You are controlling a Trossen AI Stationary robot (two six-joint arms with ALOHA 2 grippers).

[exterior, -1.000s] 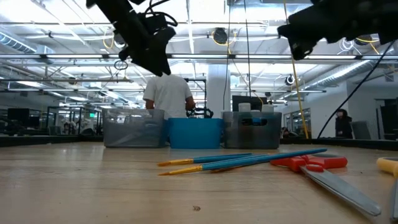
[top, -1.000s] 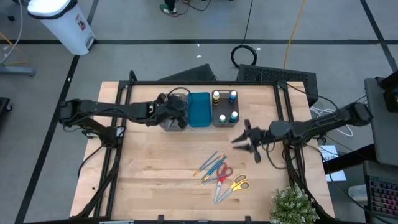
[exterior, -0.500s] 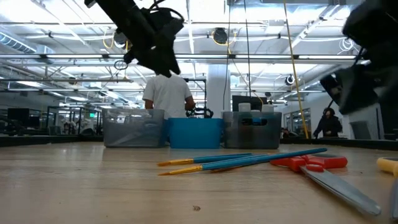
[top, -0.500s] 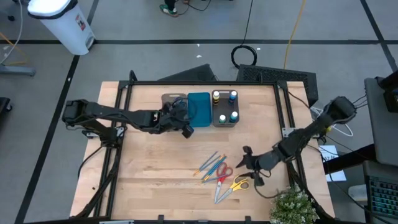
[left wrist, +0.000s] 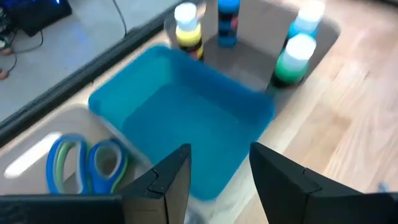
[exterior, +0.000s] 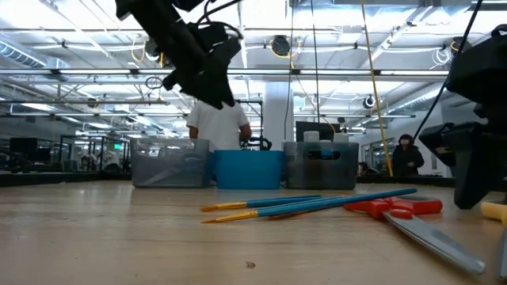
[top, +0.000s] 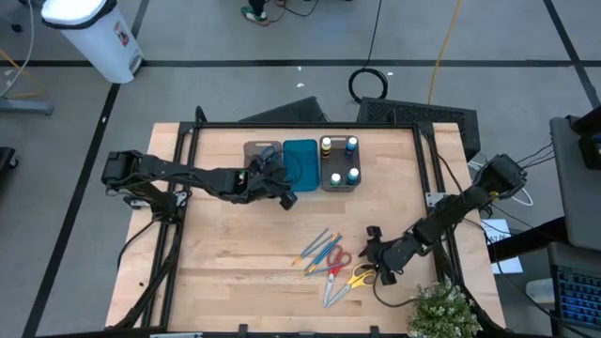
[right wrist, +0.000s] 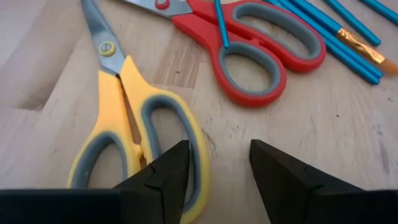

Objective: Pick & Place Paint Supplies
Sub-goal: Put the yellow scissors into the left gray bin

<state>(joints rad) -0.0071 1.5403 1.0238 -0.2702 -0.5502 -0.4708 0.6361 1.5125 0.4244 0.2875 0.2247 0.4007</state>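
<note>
Yellow-handled scissors point(right wrist: 134, 134) lie flat on the wooden table beside red-handled scissors point(right wrist: 249, 43) and several thin blue brushes point(right wrist: 336, 25). My right gripper point(right wrist: 217, 171) hovers low over the yellow handles, open, with nothing between its fingers; one finger overlaps a handle loop, and I cannot tell whether it touches. Several small bottles point(left wrist: 292, 56) stand in a grey tray point(top: 340, 178). Blue and green scissors point(left wrist: 87, 165) lie in another grey tray point(top: 254, 150). My left gripper point(left wrist: 221, 180) hangs open above the near edge of the blue tray point(left wrist: 180, 112).
The three trays stand in a row at the table's far side. A potted plant point(top: 441, 310) sits at the near right corner, close to my right arm. Bare wood lies to the left of the brushes point(top: 319, 249). A person stands in the room behind the trays.
My right gripper has dropped and swung toward the table's near edge, tipping downward, and now sits low by the yellow scissors. My left gripper has moved off the left grey tray toward the near edge and right, sinking a little. The supplies have not moved.
</note>
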